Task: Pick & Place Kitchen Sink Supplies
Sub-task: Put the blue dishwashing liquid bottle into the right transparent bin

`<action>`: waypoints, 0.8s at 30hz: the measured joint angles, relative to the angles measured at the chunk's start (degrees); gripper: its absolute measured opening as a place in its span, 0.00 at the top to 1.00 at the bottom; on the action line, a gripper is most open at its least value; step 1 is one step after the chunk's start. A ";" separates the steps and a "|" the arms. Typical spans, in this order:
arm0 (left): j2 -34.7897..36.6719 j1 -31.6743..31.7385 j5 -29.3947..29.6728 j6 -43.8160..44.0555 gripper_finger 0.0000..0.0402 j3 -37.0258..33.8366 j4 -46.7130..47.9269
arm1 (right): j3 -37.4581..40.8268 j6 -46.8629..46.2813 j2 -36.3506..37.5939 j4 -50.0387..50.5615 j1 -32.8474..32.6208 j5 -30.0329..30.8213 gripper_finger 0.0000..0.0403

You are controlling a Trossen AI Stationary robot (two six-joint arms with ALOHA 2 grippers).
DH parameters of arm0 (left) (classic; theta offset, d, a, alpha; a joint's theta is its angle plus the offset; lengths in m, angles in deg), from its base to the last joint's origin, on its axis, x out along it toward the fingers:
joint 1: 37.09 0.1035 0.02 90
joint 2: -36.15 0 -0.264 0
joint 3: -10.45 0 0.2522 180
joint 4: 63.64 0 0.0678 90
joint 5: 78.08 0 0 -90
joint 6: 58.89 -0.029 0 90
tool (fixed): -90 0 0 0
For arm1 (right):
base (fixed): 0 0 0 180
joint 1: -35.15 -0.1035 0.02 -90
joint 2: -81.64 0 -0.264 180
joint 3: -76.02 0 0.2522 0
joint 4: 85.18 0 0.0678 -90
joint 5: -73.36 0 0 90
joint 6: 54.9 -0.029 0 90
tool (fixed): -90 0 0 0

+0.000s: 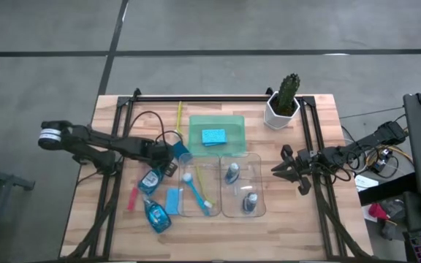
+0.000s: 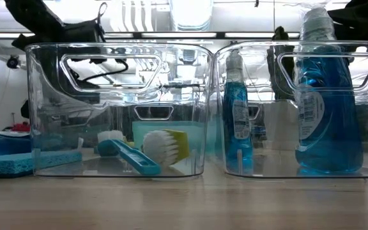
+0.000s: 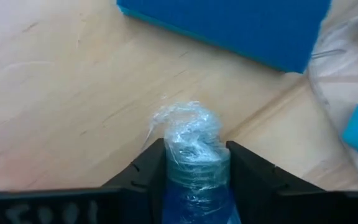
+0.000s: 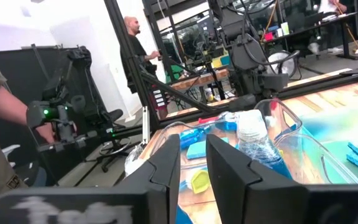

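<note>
In the high view my left gripper (image 1: 161, 168) is left of the clear bins, shut on a small bottle of blue liquid (image 1: 152, 178). A second bottle (image 1: 156, 215) lies on the table nearer the front edge. Two more bottles (image 1: 232, 173) (image 1: 249, 202) stand in the right bin. Two blue sponges lie on the table and another (image 1: 213, 136) on the green tray. Blue and yellow-green brushes (image 1: 198, 191) lie in the left bin, and a red-pink brush (image 1: 133, 197) lies on the table. My right gripper (image 1: 282, 166) hovers open, right of the bins, holding nothing. My left gripper pinches the bottle between its two fingers (image 3: 148, 171), one on each side of the neck (image 3: 194, 171) just below the plastic-wrapped cap (image 3: 188, 134). The cap sticks out past the fingertips, over the wooden table. Whether the bottle is lifted clear, I cannot tell.
Two clear bins (image 1: 258, 212) stand side by side at the table's middle, with the green tray (image 1: 196, 126) behind them. A cactus in a white pot (image 1: 283, 106) stands at the far right. A thin yellow brush (image 1: 179, 117) lies near the far edge. A person stands beyond the table.
</note>
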 joint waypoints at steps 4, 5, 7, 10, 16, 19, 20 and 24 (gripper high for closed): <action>3.00 -0.02 0.01 -0.01 0.62 0.00 0.08 | 0.00 0.00 0.00 0.00 0.01 0.00 0.80; 3.98 -0.02 0.01 0.03 0.63 0.00 0.17 | 0.00 0.00 0.00 0.00 0.01 0.00 0.79; 6.04 -0.02 0.03 0.05 0.66 0.00 0.65 | 0.00 0.00 0.00 0.00 0.01 0.00 0.79; 9.46 -0.02 0.08 0.08 0.68 0.36 2.75 | 0.00 0.00 0.00 0.00 0.01 0.00 0.78; 15.89 -0.02 1.52 0.13 0.67 3.17 7.97 | 0.00 -0.04 0.02 0.01 0.00 0.00 0.81; 18.40 -0.02 2.24 0.14 0.65 5.00 10.30 | 0.00 -0.02 0.02 0.01 0.00 0.00 0.82; 19.24 -0.02 2.40 0.20 0.66 5.78 10.92 | 0.00 -0.04 0.02 0.01 -0.01 0.00 0.83; 21.67 -0.02 2.98 0.01 0.68 8.72 11.40 | 0.00 -0.03 0.02 0.00 -0.01 0.00 0.84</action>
